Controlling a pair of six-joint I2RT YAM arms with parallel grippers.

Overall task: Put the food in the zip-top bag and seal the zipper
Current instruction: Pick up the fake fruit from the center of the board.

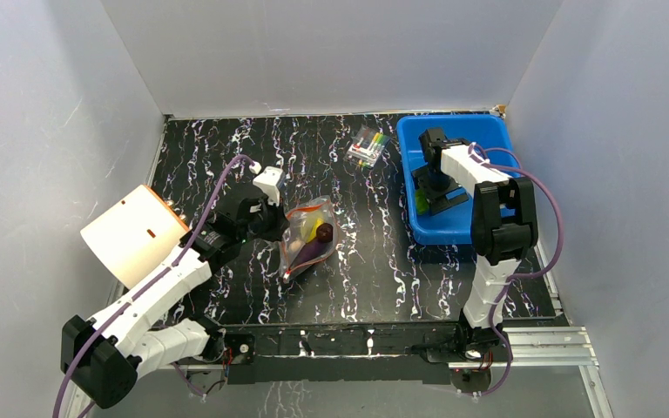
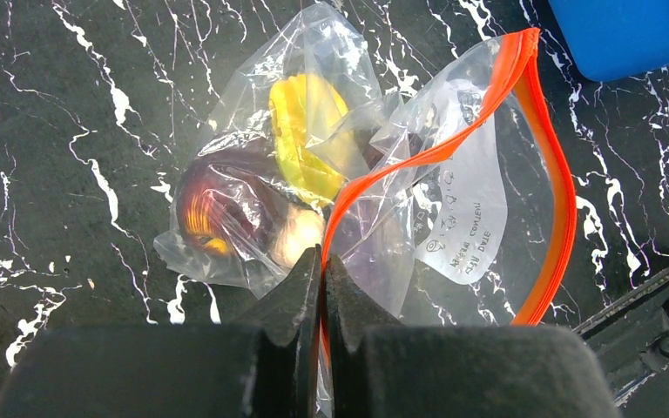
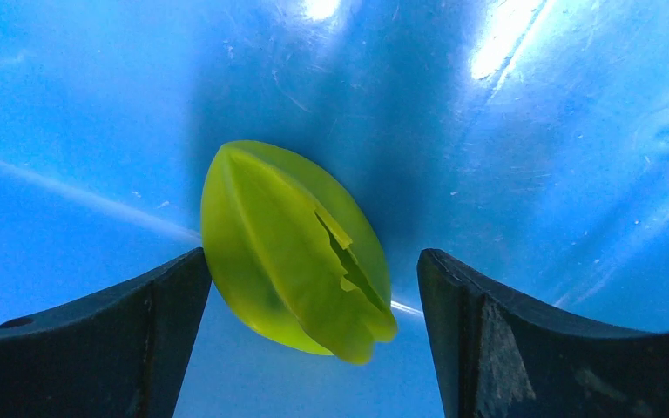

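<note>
The clear zip-top bag [image 1: 309, 237] [image 2: 383, 174] lies mid-table with its mouth gaping. Inside it I see food: a yellow ridged piece [image 2: 305, 139], a dark purple eggplant [image 2: 226, 205] and a beige piece [image 2: 300, 235]. My left gripper [image 1: 274, 222] [image 2: 323, 254] is shut on the red-orange zipper [image 2: 453, 144] at the bag's near edge. My right gripper [image 1: 431, 196] [image 3: 312, 254] reaches down into the blue bin, open. A green ridged food piece [image 3: 287, 244] [image 1: 421, 202] lies between its fingers; the left finger is close against it and the right one stands apart.
The blue bin [image 1: 488, 131] sits at the back right. A small clear packet of colourful sticks [image 1: 368, 146] lies to its left. A white-and-orange board-like thing rests at the table's left edge. Grey walls close in three sides.
</note>
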